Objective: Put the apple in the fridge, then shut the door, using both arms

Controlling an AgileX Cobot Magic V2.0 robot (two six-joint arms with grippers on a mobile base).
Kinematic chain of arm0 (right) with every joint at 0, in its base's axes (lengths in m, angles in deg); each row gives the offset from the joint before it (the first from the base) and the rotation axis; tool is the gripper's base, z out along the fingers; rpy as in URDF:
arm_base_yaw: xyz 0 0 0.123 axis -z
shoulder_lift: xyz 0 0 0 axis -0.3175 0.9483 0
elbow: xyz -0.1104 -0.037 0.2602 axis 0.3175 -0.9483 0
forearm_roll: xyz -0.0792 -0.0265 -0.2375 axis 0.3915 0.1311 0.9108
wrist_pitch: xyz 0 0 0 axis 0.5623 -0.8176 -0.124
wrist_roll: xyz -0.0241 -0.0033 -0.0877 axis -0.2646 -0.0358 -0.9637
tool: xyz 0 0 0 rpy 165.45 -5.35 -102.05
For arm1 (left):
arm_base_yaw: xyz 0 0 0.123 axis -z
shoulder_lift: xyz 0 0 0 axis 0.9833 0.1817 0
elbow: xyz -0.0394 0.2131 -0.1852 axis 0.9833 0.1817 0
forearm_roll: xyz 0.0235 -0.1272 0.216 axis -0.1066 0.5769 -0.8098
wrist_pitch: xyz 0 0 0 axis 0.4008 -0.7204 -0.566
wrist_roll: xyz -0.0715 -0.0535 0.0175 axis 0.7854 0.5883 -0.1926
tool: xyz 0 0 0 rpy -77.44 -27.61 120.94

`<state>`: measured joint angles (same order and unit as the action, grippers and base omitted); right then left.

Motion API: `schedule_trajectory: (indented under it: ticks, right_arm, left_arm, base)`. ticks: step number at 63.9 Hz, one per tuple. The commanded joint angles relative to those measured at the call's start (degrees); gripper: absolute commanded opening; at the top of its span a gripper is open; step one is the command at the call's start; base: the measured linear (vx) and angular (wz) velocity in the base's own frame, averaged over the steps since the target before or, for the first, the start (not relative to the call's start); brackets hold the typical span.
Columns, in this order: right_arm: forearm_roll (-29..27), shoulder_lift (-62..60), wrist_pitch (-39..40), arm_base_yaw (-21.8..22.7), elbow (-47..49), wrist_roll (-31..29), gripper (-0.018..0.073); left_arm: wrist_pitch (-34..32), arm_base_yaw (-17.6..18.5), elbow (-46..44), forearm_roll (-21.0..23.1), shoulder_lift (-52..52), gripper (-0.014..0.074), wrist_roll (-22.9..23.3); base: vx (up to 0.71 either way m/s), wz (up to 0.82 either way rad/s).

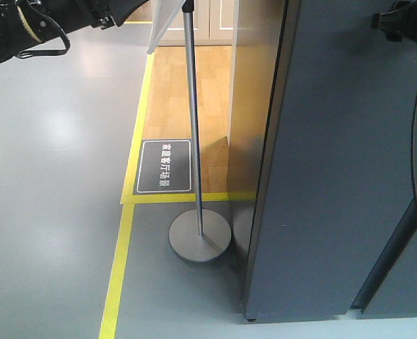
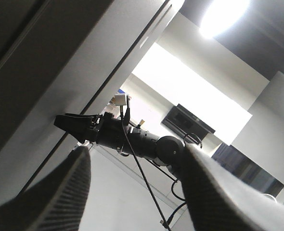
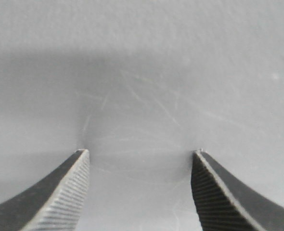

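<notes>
The dark-grey fridge (image 1: 336, 176) fills the right of the exterior view, and none of its white inside shows. The apple is out of view. My right gripper (image 3: 141, 153) is open, its fingertips (image 3: 82, 156) at or almost on the flat grey face of the door (image 3: 142, 72), with nothing between them. From the left wrist view, the right gripper (image 2: 70, 123) points at that same grey panel (image 2: 60, 72). My left gripper (image 2: 135, 150) is open and empty, tilted up toward the right arm (image 2: 151, 144). The left arm (image 1: 25, 28) reaches in at top left.
A metal pole (image 1: 192, 127) on a round base (image 1: 199, 236) stands just left of the fridge. Yellow floor tape (image 1: 124, 240) borders a wooden floor area (image 1: 187, 85), with a black floor sign (image 1: 165, 166). A cable (image 1: 415, 141) hangs in front of the fridge.
</notes>
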<state>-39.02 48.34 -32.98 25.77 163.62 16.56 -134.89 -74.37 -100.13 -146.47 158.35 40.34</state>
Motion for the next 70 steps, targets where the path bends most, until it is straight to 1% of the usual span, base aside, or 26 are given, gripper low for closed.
schedule_trajectory:
  ticks: [1,5,9,16,25,33,36,39,43,48,51,57,58,62,63,70]
  right_arm:
    - [-1.45,-2.06,3.26,-0.62,2.61,-0.45,0.0418]
    - [-1.44,-3.88,1.51,-0.62,2.61,-0.61,0.0379]
    - [-1.44,-6.08,-1.17,-0.62,2.61,-1.6,0.0315]
    - [-2.92,-10.18,-6.71,-0.62,2.61,-5.12,0.017]
    - [-9.28,-15.74,-15.47,-0.62,2.61,-13.03,-0.0015]
    - [-17.67,-20.25,-24.05,-0.62,2.61,-21.13,-0.0011]
    - [-19.88,-21.86,-27.42,-0.62,2.61,-23.15,-0.001]
    - [-22.49,-23.47,-30.62,-0.62,2.46,-25.22,-0.001]
    - [-24.74,-25.73,-35.49,-0.62,2.46,-26.3,-0.0008]
    - [-26.12,-28.37,-40.2,-0.62,2.46,-26.31,-0.0006]
    - [-26.12,-29.81,-42.54,-0.62,2.46,-26.23,-0.0006]
    - [-26.12,-33.18,-46.76,-0.62,2.46,-26.04,-0.0006]
    - [-26.12,-33.68,-47.21,-0.62,2.46,-25.97,-0.0006]
    - [-26.75,-35.69,-49.08,-0.62,2.46,-25.89,-0.0005]
    - [-26.82,-36.2,-49.43,-0.62,2.46,-25.9,-0.0005]
    - [-26.96,-40.97,-49.06,-0.62,0.94,-25.91,-0.0005]
  left_arm:
    - [-1.81,-0.06,-1.71,3.94,-3.16,0.0372,0.08]
    - [-3.03,-0.06,-1.71,3.94,-3.16,0.0353,0.08]
    - [-4.66,-0.06,-1.71,3.94,-3.16,0.0324,0.08]
    - [-7.59,-0.06,-1.71,4.0,-3.16,0.0255,0.08]
    - [-10.15,-0.06,-1.71,3.82,-3.24,0.0122,0.08]
    - [-10.15,-0.01,-1.71,2.19,-4.39,-0.0002,0.08]
    - [-10.1,-0.01,-1.71,1.29,-5.16,-0.0009,0.08]
    - [-10.1,-0.01,-1.71,-0.46,-6.22,-0.0009,0.08]
    - [-10.1,-0.01,-1.71,-3.37,-7.64,-0.0008,0.08]
    - [-10.1,0.05,-1.71,-8.69,-10.42,-0.0008,0.08]
    - [-10.06,0.2,-1.71,-14.16,-12.58,-0.0008,0.08]
    - [-10.06,1.4,-1.49,-23.21,-17.15,-0.0008,0.08]
    - [-10.06,1.65,-1.34,-25.39,-17.93,-0.0008,0.08]
    - [-10.06,2.84,-0.07,-30.11,-21.5,-0.0008,0.08]
    - [-10.06,3.11,0.39,-30.74,-22.37,-0.0008,0.08]
    - [-10.04,4.06,6.7,-30.66,-29.01,-0.0008,0.08]
  base:
    - [0.0,0.0]
    - [0.0,0.0]
    - [0.0,0.0]
    - [0.0,0.0]
    - [0.0,0.0]
    - [0.0,0.0]
    - [0.0,0.0]
    - [0.0,0.0]
    - [0.0,0.0]
    - [0.0,0.0]
    - [0.0,0.0]
    - [0.0,0.0]
    - [0.0,0.0]
    - [0.0,0.0]
    - [0.0,0.0]
    - [0.0,0.0]
